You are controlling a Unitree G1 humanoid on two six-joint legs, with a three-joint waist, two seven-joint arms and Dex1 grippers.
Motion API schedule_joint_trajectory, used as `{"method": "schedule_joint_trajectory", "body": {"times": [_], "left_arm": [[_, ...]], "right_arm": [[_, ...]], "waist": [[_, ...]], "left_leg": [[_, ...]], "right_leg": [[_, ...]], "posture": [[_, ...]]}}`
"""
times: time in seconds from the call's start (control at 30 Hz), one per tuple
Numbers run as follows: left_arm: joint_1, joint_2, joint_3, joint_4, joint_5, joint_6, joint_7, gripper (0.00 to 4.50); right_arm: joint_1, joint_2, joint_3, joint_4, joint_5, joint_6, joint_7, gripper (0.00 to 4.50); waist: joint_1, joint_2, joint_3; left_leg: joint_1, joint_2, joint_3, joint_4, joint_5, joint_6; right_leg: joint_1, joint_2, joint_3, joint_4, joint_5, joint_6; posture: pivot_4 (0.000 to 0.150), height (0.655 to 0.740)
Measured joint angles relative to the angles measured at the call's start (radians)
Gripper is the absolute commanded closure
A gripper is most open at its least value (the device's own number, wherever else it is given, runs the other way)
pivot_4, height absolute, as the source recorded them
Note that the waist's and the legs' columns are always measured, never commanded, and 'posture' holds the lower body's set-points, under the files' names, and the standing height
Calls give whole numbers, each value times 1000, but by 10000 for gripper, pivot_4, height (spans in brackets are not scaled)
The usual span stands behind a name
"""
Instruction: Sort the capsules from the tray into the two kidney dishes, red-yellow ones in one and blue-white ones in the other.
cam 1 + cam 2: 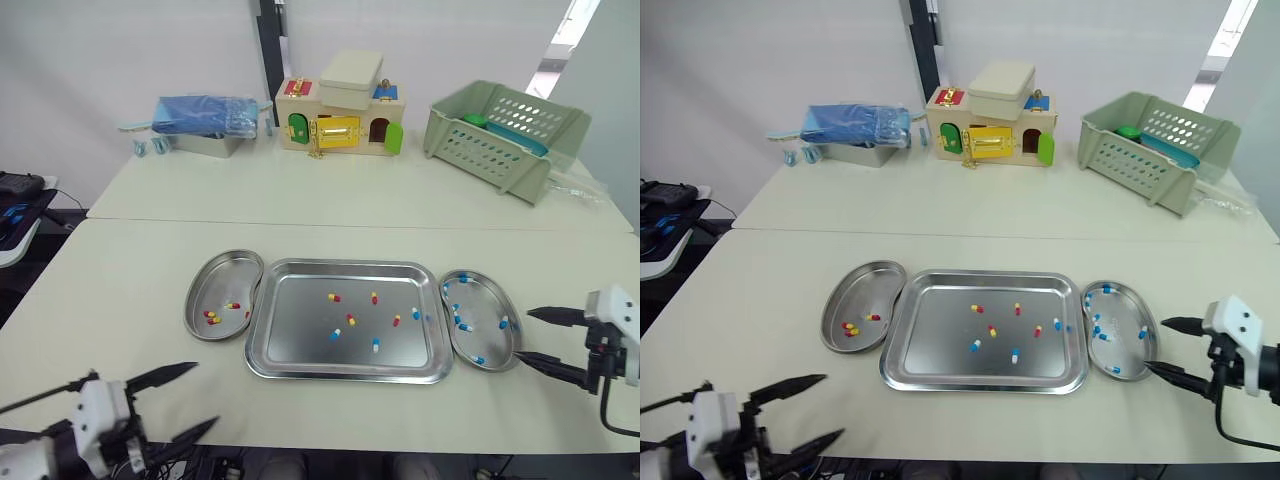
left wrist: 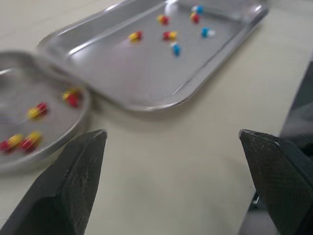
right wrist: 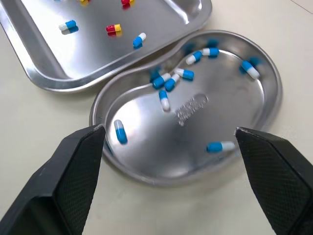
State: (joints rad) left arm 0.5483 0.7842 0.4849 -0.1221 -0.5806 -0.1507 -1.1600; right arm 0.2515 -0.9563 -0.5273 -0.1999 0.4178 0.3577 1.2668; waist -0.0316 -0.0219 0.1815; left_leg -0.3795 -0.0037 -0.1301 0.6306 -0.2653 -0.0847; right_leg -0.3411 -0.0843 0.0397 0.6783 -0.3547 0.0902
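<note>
Fingers of left gripper and right gripper gape wide, empty, in the eye view, either side of the tray of mixed capsules. Left wrist view: red-yellow capsules in the left dish. Right wrist view: blue-white capsules in the right dish.

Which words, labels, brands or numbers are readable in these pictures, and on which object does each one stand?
No text can be read as words.
On the right dish: a stamped mark in its bottom, too blurred to read.
</note>
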Motion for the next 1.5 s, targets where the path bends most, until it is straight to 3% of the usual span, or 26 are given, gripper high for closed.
{"method": "schedule_joint_trajectory", "body": {"times": [0.17,0.37,0.77,0.93,1.07,1.33,1.5], "left_arm": [[-134,123,94,222,46,57,26,0],[-316,208,108,467,130,35,32,0],[-390,205,27,476,177,20,-48,0],[-203,81,22,216,102,11,-121,0],[-91,-12,10,38,69,12,-121,0],[30,-165,-25,-72,53,-91,-138,0],[53,-266,-74,-78,58,-186,-132,0]], "right_arm": [[85,-7,-46,41,-3,-56,47,411],[118,-7,-50,114,-11,-122,71,411],[116,-7,-44,109,4,-142,70,411],[0,-60,-11,-131,136,8,40,411],[-147,-104,76,-288,254,137,-19,411],[-480,-131,388,-318,284,297,-69,411],[-717,-29,619,-285,218,331,-77,411]], "waist": [[-1,0,0],[-6,0,0],[-17,1,0],[-42,4,1],[-23,2,1],[2,1,1],[-4,1,1]], "left_leg": [[0,0,0,0,0,0],[0,0,1,-1,0,0],[0,1,1,-1,0,0],[2,3,6,-1,0,0],[1,3,3,0,0,0],[-1,0,0,1,0,0],[-1,1,1,1,0,0]], "right_leg": [[0,0,0,0,0,0],[0,0,1,0,0,0],[-1,0,1,1,0,0],[-1,1,5,2,0,0],[0,2,2,1,0,0],[-1,-1,0,0,0,0],[-2,-1,0,0,0,0]], "posture": [[1500,7400],[1500,7400],[1500,7400],[1500,7400],[1500,7400],[1500,7400],[1500,7400]]}}
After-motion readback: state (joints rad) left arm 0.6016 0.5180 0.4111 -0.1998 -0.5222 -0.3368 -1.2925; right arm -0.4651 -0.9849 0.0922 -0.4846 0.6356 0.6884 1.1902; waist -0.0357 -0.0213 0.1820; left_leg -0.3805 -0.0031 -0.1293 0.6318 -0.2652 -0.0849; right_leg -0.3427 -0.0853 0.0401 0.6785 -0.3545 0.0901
